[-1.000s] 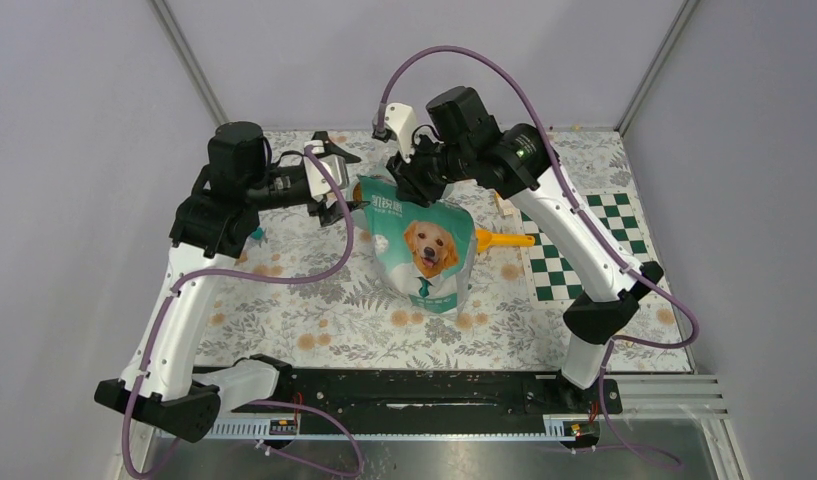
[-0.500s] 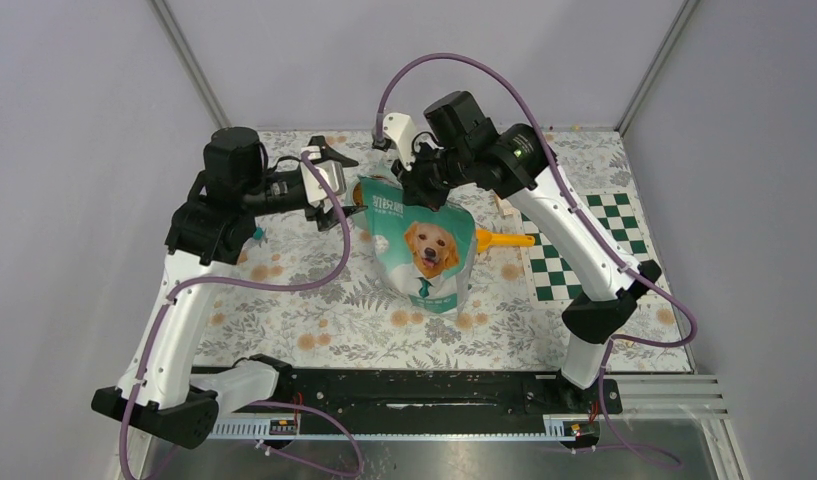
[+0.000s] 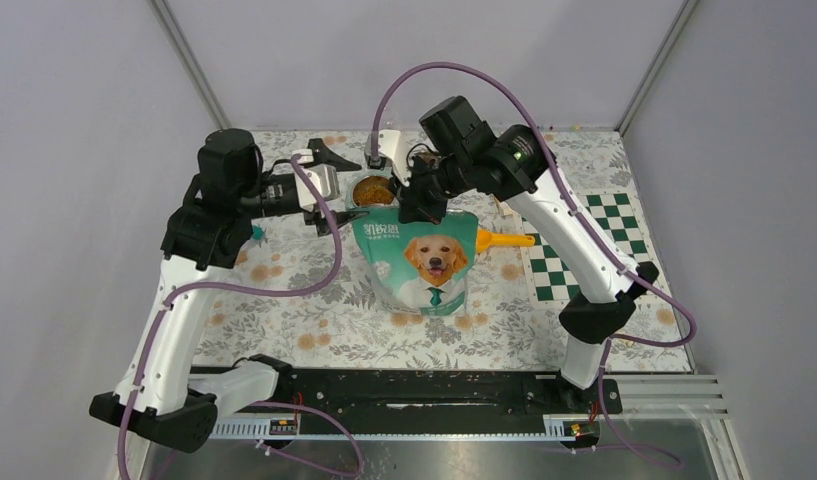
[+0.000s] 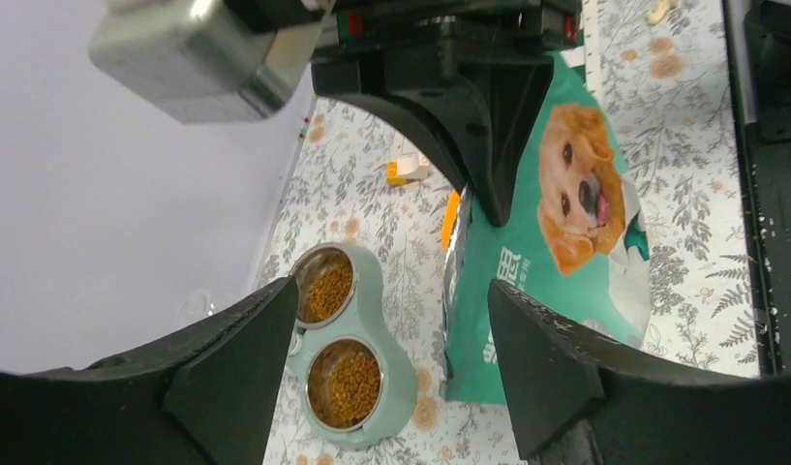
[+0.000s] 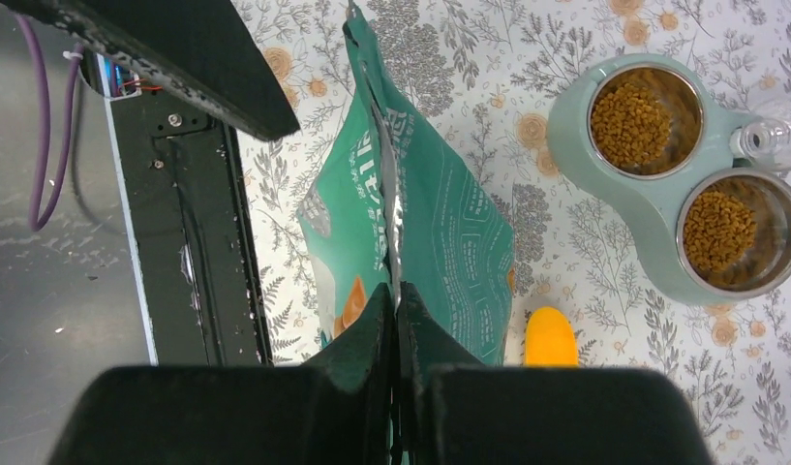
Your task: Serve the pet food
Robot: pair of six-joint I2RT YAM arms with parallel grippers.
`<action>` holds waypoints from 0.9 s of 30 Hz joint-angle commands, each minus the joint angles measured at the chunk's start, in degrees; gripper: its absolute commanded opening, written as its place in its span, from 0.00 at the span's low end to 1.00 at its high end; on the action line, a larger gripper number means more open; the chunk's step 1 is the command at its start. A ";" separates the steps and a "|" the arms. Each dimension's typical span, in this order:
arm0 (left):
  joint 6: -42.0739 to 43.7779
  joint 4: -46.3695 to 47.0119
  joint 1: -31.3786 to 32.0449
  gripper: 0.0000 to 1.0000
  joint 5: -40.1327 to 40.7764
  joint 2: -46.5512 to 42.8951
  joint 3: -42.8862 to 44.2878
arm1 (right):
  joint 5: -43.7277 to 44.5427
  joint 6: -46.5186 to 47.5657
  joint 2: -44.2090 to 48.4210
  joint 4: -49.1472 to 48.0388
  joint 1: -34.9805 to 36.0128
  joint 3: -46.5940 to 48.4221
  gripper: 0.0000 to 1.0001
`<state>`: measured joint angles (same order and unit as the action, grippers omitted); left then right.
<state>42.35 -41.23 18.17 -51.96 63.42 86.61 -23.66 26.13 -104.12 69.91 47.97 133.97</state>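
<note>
The pet food (image 4: pixel 357 383) is brown kibble lying in both steel bowls (image 5: pixel 646 121) of a pale green double feeder (image 4: pixel 401 358), at the back of the table. In the top view one filled bowl (image 3: pixel 372 190) shows behind the bag. The teal bag with the dog picture (image 3: pixel 424 260) stands just in front of the feeder. My right gripper (image 5: pixel 396 310) is shut on the bag's top edge (image 5: pixel 386 194). My left gripper (image 4: pixel 391 300) hangs open to the left of the bag, above the feeder, holding nothing. An orange scoop (image 3: pixel 504 239) lies behind the bag's right side.
A green-and-white checkered mat (image 3: pixel 574 245) lies at the right. A small orange-and-white block (image 4: pixel 408 170) sits beyond the scoop. A clear bottle (image 5: pixel 764 140) stands on the feeder's end. The black base rail (image 3: pixel 404 390) runs along the near edge.
My right gripper has shut on the bag's top edge and drawn it toward the near side, uncovering a filled bowl. The left arm drifted slightly left, still open.
</note>
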 commanded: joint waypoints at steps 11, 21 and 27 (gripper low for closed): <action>-1.75 3.58 3.31 0.74 -8.87 -1.51 -5.55 | 4.99 4.63 5.98 -4.99 2.02 -1.85 0.39; -2.97 8.36 8.38 0.74 -2.04 1.94 -5.17 | 2.55 7.44 4.37 6.74 -1.46 -0.12 0.42; -2.28 8.56 10.61 0.69 1.28 4.59 -4.58 | 1.27 7.66 3.60 6.77 -1.71 -0.88 0.21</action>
<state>39.81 -35.88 27.83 -53.28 66.85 80.93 -20.67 32.84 -100.31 74.96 46.59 132.99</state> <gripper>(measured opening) 0.709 0.281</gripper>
